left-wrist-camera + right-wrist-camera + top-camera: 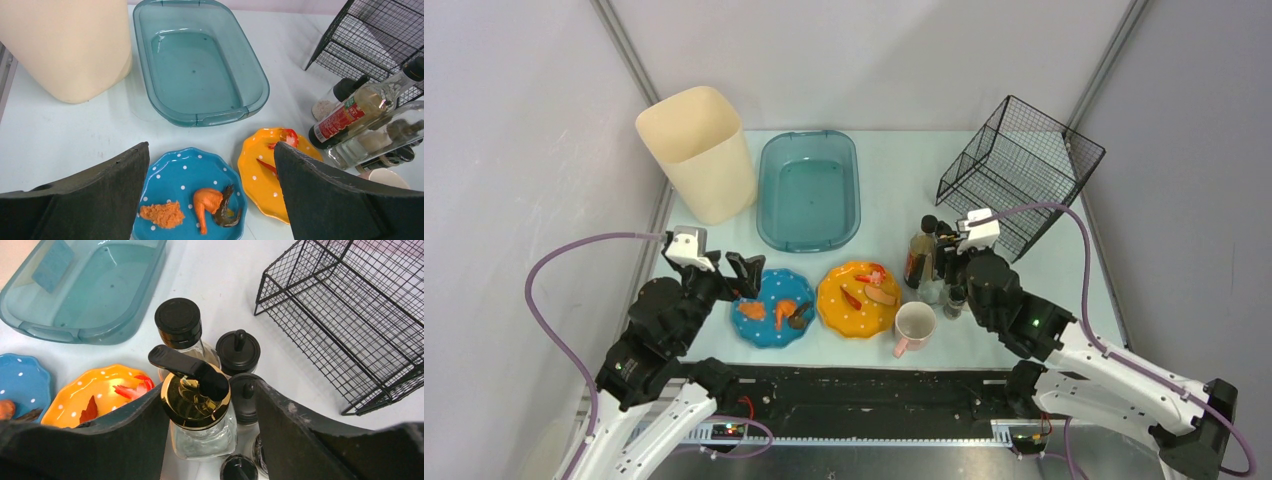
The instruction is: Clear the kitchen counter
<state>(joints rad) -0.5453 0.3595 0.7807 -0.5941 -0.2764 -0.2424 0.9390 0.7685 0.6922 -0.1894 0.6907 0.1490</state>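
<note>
While the right gripper (210,387) straddles the clear pump bottle (202,435), its jaws are spread. One finger (125,440) lies at the bottle's side and the other stands off from it, so no clamp is made. The bottle has a gold collar and a black spout. It stands upright in a tight cluster with a black-capped bottle (177,322) and two black-lidded shakers (238,350). This cluster sits off the near right corner of the teal basin (809,200).

The left gripper (211,147) is released, with its jaws wide and nothing between them. It hangs on the near side of the basin, above the blue plate (175,175). That plate lies just off the basin's near rim and carries a crumbed orange piece (161,214), an orange drumstick shape (205,202) and a dark scrap (227,212). The orange plate (255,170) lies off the basin's near right corner, holding red and tan scraps.

A pink-handled mug (914,325) stands upright, farther toward the arms from the basin's near right corner. The black wire basket (1024,165) sits tilted, well to the right of the basin. The cream bin (699,150) stands just beside the basin's left wall.

The kitchen counter (894,180) is the pale blue surface under the basin. It extends past the basin on every side but the far one and bears all the items listed.
</note>
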